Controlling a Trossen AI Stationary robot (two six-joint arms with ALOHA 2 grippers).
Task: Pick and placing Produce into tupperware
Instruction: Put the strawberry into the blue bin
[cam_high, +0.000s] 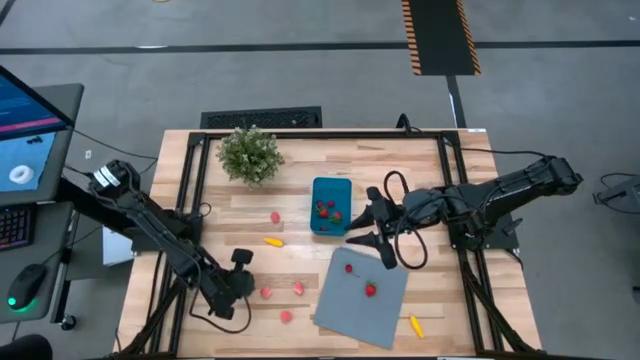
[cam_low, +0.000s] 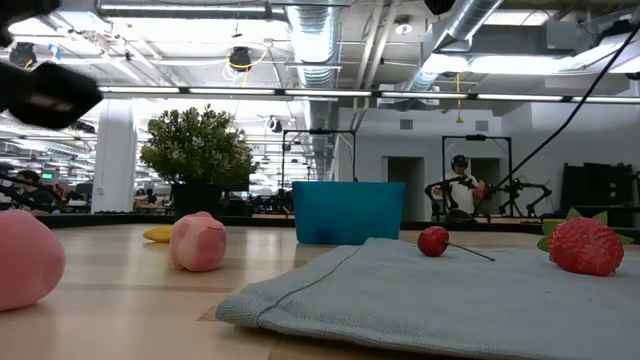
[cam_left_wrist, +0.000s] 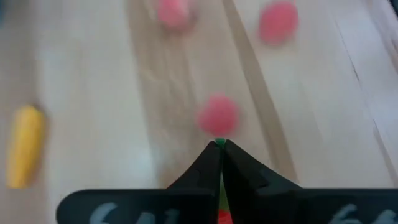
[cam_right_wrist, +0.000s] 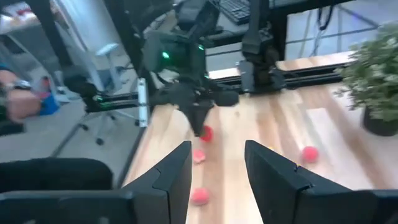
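Near-left of bench (cam_high: 420, 170), left gripper (cam_left_wrist: 221, 149): jaws closed tight on a red strawberry piece (cam_right_wrist: 206, 132); its own wrist view shows only a green and red sliver between them, while the right wrist view shows the piece at their tip.
Centre of bench, right gripper (cam_right_wrist: 217, 149): jaws part open, nothing between them; the high view puts it just right of the tub and over the sheet's far edge.
Tub (cam_high: 331, 205): teal, centre, far of the sheet; red pieces (cam_high: 325, 210) inside show only from above.
Sheet (cam_high: 365, 300): grey-blue, near right; carries a cherry (cam_low: 433, 241) and a strawberry (cam_low: 586, 246).
Pink pieces (cam_high: 298, 288): loose, near the left gripper.
Yellow pieces (cam_high: 273, 241): one left of the tub, one right of the sheet.
Plant (cam_high: 250, 155): far left.
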